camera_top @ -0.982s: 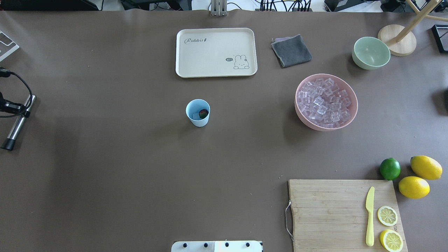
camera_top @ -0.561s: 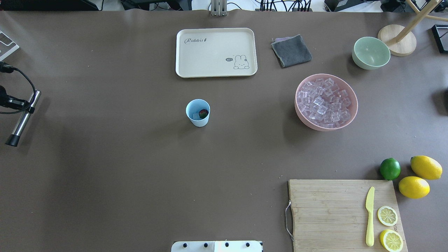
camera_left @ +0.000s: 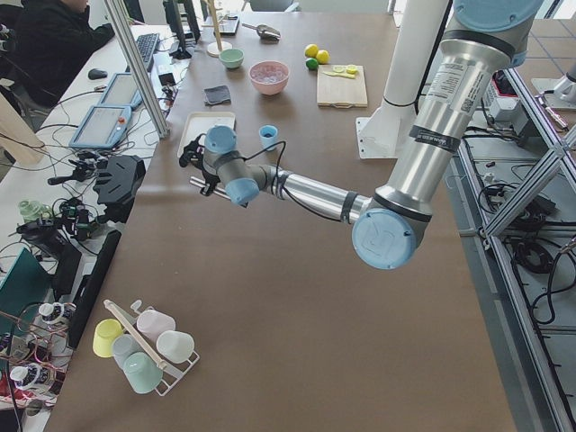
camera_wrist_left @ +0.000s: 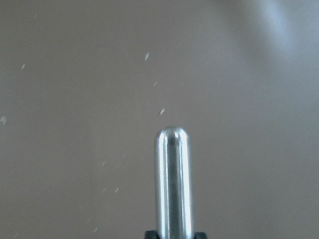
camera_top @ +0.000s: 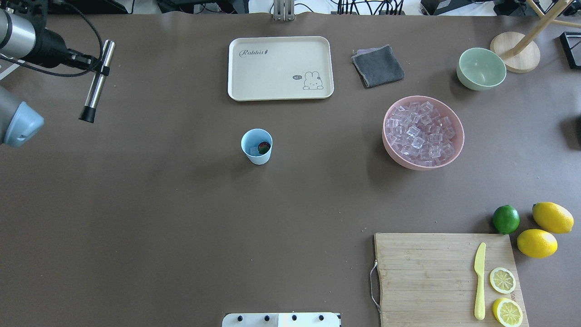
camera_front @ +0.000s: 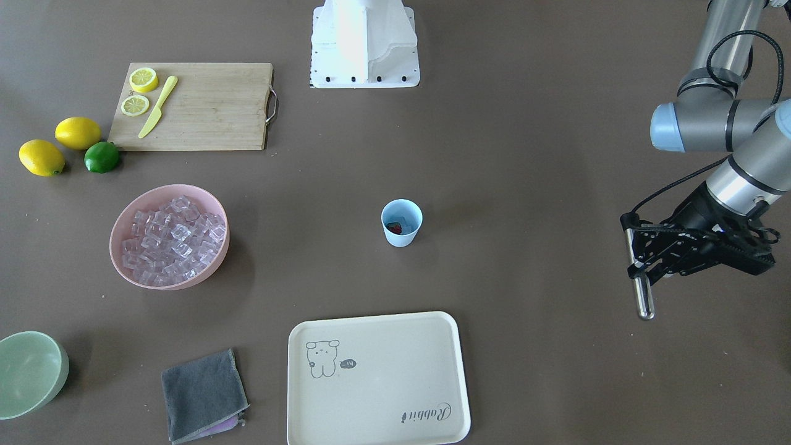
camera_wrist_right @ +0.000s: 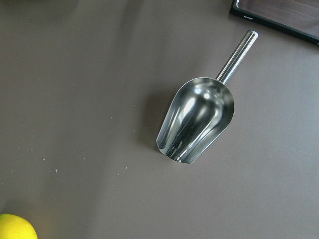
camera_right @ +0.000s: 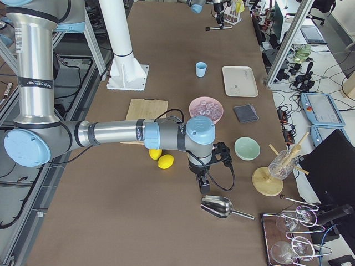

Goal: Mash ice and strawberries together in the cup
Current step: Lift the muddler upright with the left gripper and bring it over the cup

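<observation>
One arm alone is on this job: your left gripper [camera_top: 102,68] is clamped on the steel muddler [camera_top: 96,88], well apart from the cup [camera_top: 258,159] mid-table, which holds the strawberry [camera_top: 263,146] and ice [camera_top: 252,150]. Nothing steadies that cup, so an off-centre plunge may tip it. Whether the right gripper [camera_right: 203,182] is parted, you cannot tell. Since the earlier frame, the muddler has swung forward and inward.
</observation>
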